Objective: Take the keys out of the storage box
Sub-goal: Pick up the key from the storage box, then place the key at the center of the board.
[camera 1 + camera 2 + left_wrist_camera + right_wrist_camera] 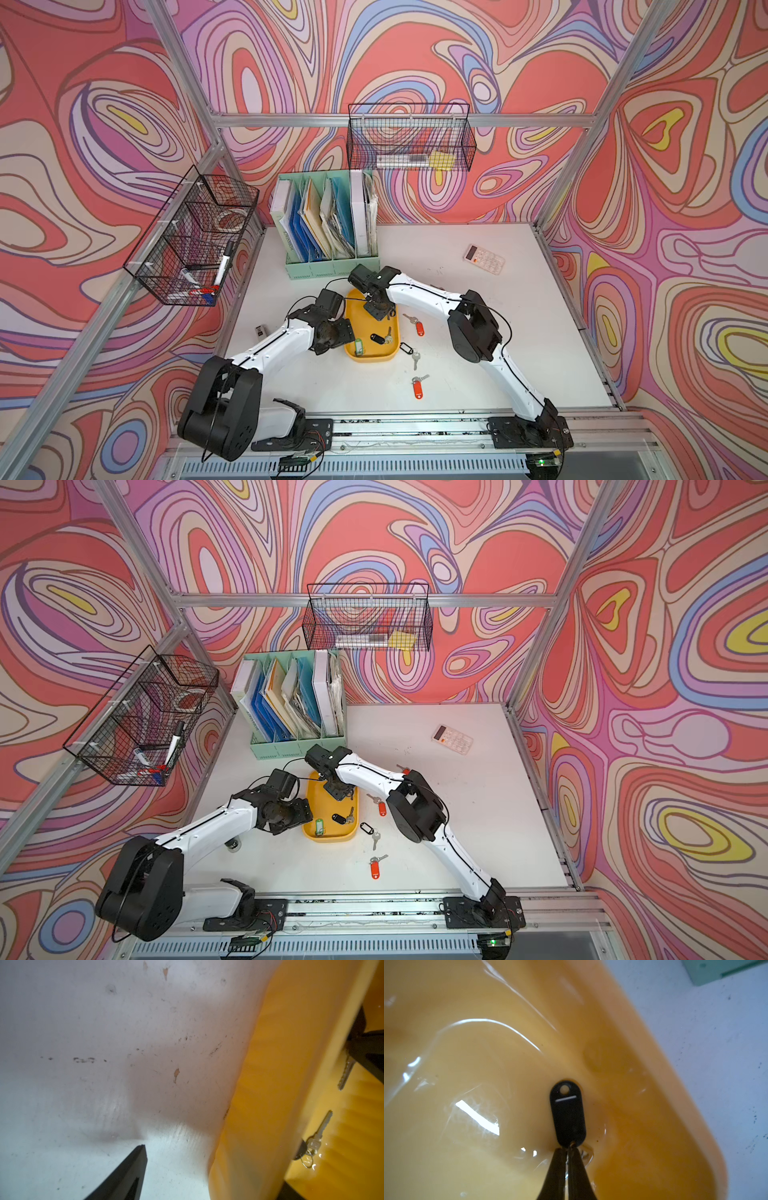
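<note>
The yellow box [376, 358] sits mid-frame in both top views, on the white worktop [540, 332]. The right gripper [568, 1151] is down in the box's upper end. It is pinched tight on the ring of the held keys [568, 1113], which have a black tag. Lower in the box lie the black keys [378, 338] and the green keys [358, 347]. Right of the box, on the worktop, lie four more sets: the upper red keys [419, 329], the outside black keys [408, 349], the lower red keys [417, 390] and another red set partly hidden by the right arm. The left gripper [337, 334] is wide open and holds nothing. The box's left wall is between its fingers [133, 1167].
</note>
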{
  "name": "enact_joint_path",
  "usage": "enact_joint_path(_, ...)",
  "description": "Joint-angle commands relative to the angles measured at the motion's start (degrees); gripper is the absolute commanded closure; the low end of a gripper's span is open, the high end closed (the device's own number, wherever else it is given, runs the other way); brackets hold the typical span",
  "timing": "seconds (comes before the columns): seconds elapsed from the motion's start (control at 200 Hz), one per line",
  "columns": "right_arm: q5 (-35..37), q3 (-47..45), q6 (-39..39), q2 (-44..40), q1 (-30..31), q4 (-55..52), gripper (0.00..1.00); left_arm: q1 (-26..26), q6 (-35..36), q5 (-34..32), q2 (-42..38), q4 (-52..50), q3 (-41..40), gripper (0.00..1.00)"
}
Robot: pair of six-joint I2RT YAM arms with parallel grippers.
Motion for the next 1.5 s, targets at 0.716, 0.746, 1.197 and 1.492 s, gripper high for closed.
enact_joint_path(0.716, -3.69, -2.18, 3.54, -16.25, -0.33, 1.47, 1.00, 0.40, -0.47, -4.61, -0.64, -3.04, 1.66, 0.17)
enact_joint_path(0.746, -4.08, -2.95, 3.96, -17.52, -0.68, 1.39, 1.00, 0.44, -0.39, -4.69, -0.64, -3.23, 1.71, 0.17)
enact_joint_path(1.197, -8.40, -28.41, 9.45, -39.48, -14.73, 0.31, 1.00, 0.40, 0.75, -3.85, -0.99, -0.94, 4.07, 0.13)
enact_joint_path(1.492, -10.74, -45.36, 12.28, -42.81, -21.02, 8.15, 1.00, 0.42, 1.60, -3.05, -0.91, 0.77, 5.49, 0.15)
